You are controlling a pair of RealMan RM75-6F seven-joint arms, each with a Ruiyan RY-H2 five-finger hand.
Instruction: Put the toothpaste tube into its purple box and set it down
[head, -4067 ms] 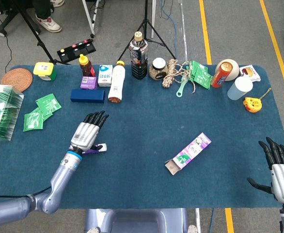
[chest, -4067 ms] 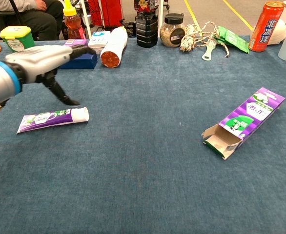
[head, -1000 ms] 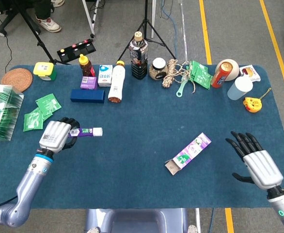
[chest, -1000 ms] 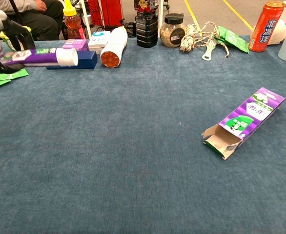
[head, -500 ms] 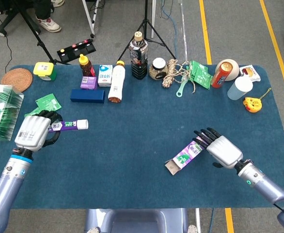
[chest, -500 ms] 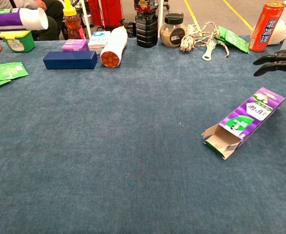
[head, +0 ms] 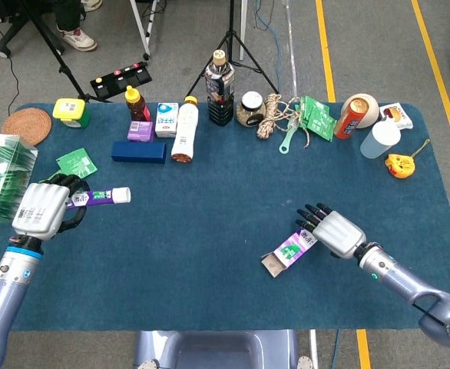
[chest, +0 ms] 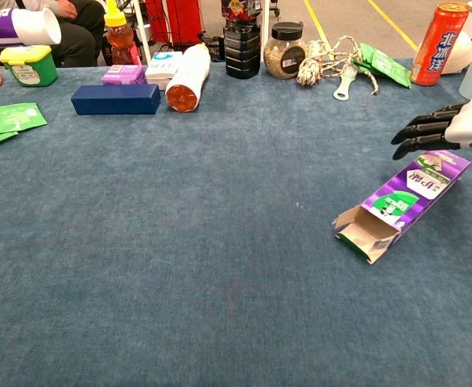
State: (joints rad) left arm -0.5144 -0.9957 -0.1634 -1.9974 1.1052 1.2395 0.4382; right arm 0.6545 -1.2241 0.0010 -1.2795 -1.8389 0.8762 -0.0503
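Both hands matter: your left hand (head: 41, 209) grips the toothpaste tube (head: 102, 197) at frame left, so lower your spread, empty right hand (head: 334, 232) squarely onto the purple box (head: 296, 244) lower right.

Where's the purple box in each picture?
Head view: the purple box lies low and right of centre, under the right hand.
Chest view: the box lies at the right, open end toward the camera, the right hand above its far end.
Shared landmark: the red can at the table's far right.
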